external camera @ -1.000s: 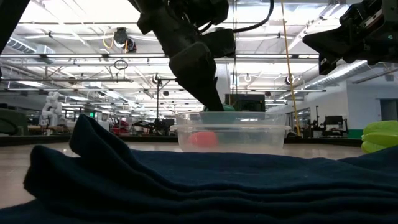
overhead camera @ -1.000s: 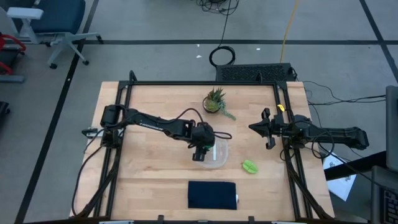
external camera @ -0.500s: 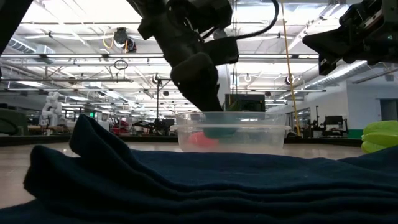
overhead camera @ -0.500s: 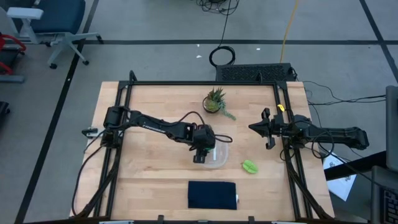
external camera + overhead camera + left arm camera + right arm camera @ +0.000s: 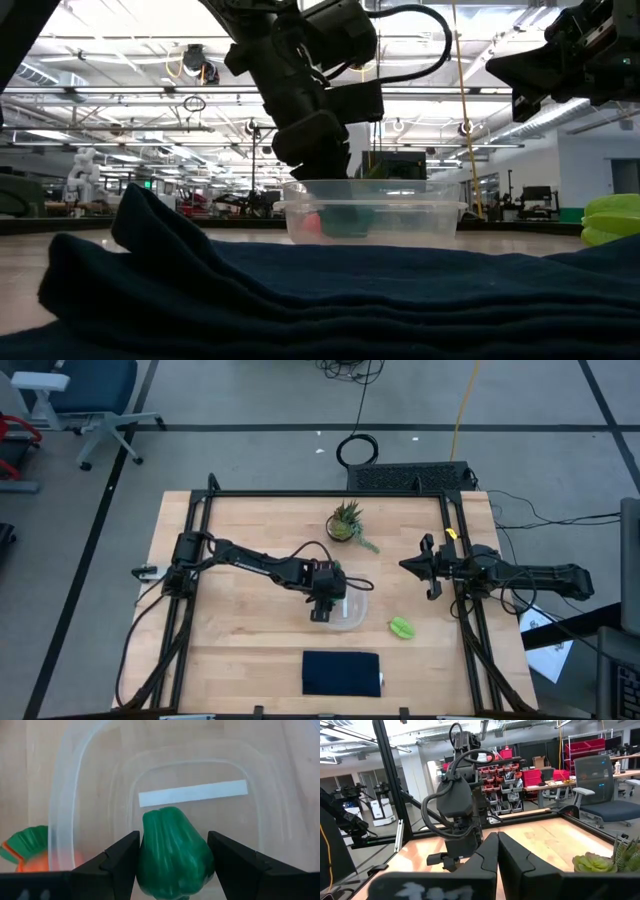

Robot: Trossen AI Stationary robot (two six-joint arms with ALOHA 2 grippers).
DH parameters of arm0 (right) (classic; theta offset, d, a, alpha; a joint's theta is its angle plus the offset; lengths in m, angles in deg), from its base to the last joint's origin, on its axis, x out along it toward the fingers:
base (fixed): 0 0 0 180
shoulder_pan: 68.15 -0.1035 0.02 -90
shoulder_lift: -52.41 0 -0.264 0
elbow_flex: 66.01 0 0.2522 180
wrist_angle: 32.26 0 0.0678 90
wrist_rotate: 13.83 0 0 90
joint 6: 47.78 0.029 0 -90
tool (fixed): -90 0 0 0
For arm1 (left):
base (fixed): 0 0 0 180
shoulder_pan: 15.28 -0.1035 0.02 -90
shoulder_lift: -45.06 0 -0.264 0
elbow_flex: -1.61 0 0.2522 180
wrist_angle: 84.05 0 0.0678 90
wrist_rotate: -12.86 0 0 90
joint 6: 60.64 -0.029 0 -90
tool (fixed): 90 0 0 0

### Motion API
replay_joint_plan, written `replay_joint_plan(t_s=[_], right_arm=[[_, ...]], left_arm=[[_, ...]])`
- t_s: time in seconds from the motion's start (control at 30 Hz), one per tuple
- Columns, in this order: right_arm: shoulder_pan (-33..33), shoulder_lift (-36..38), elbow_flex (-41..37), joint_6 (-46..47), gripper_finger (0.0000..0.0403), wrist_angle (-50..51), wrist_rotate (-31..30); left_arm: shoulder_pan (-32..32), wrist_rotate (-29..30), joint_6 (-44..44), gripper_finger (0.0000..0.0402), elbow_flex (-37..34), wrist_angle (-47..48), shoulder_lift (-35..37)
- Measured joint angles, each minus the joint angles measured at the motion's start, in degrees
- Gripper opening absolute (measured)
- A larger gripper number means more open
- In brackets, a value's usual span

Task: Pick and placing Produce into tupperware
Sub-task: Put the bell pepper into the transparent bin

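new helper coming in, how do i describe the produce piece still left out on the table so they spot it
Start at the clear shallow plastic container mid-table, where the left gripper works. Look toward the parked right arm: a light yellow-green leaf-like piece lies alone on bare wood. The spiky green potted plant sits farther back; the dark navy cloth lies flat.

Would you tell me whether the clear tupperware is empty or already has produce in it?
Not empty. The orange carrot lies outside the tupperware, and the left gripper holds the dark green piece inside its walls.

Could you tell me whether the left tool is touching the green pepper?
Touching: the left wrist view shows both fingers pressed against the pepper sides, no gap.
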Motion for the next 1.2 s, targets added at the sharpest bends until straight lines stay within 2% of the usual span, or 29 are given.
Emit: replay_joint_plan(t_s=[0.2, 0.43, 0.97, 1.2], right_arm=[[0.01, -0.04, 0.01, 0.00, 0.0000, 0.01, 0.00], [0.00, -0.04, 0.01, 0.00, 0.0000, 0.02, -0.02], [0.01, -0.04, 0.01, 0.00, 0.0000, 0.02, -0.02], [0.01, -0.04, 0.00, 0.00, 0.0000, 0.02, -0.02]], left_arm=[[-0.17, -2.72, 0.33, 0.0230, 0.00, 0.02, -0.02], [-0.75, -3.26, 1.76, 0.0230, 0.00, -0.04, -0.03], [-1.11, -3.17, 1.36, 0.0230, -0.02, 0.28, -0.07], [-0.15, -0.05, -2.45, 0.0230, -0.04, 0.59, -0.09]])
